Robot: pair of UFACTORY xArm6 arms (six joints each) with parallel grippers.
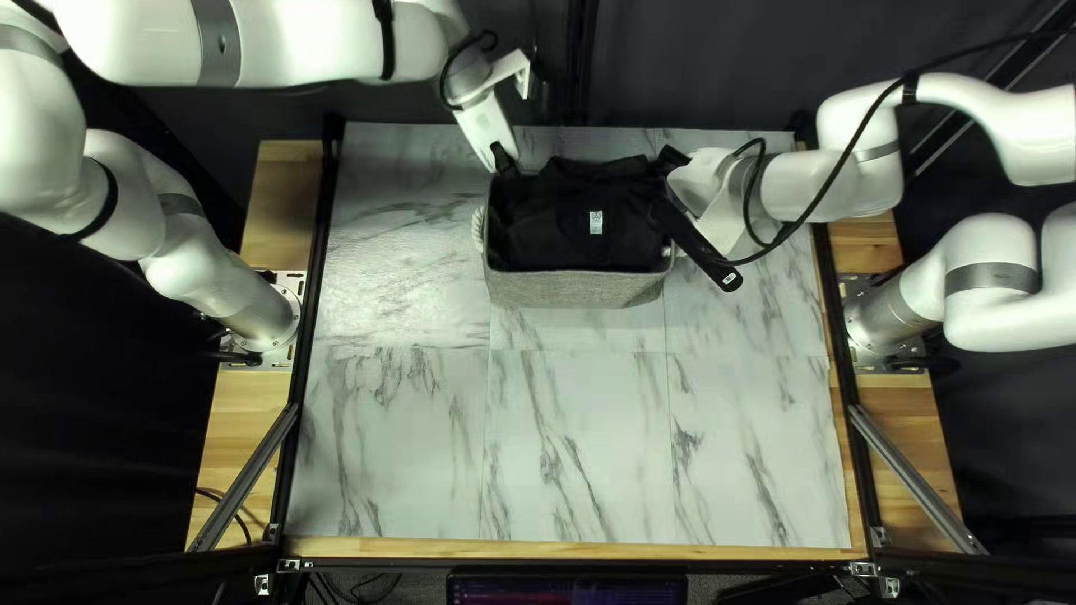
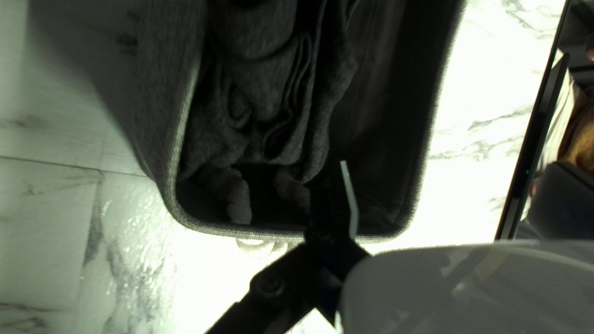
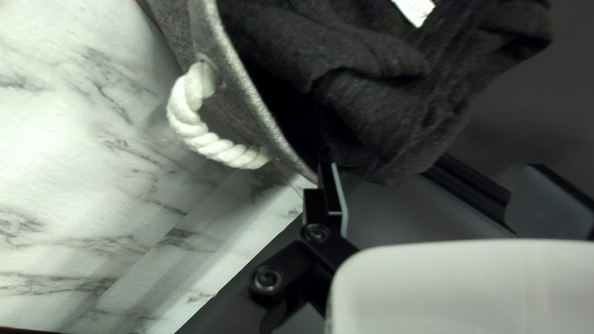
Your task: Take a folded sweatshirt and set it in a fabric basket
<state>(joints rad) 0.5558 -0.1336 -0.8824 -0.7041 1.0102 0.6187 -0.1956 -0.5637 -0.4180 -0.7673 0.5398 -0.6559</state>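
You're seeing the marbled desk point(image 1: 583, 448) spreading under everything, with your left arm point(image 1: 213, 286) crossing the top of the top left view and your right arm point(image 1: 813, 185) reaching in from the right. Near the desk's far edge, the grey basket point(image 1: 577, 292) is standing upright. Your black sweatshirt point(image 1: 560, 230) is lying inside it in loose folds, filling much of the opening and bulging over the rim near the right hand. Your left hand point(image 1: 504, 164) is standing wide, one finger dipping over the basket's left end, holding nothing. Your right hand point(image 1: 675, 163) is also standing wide and holding nothing, one finger pointing in at the basket's far right corner, just beside the cloth. A white rope handle point(image 3: 216, 148) is looping outside the basket's right end, and a small white label point(image 1: 596, 222) is showing on the sweatshirt.
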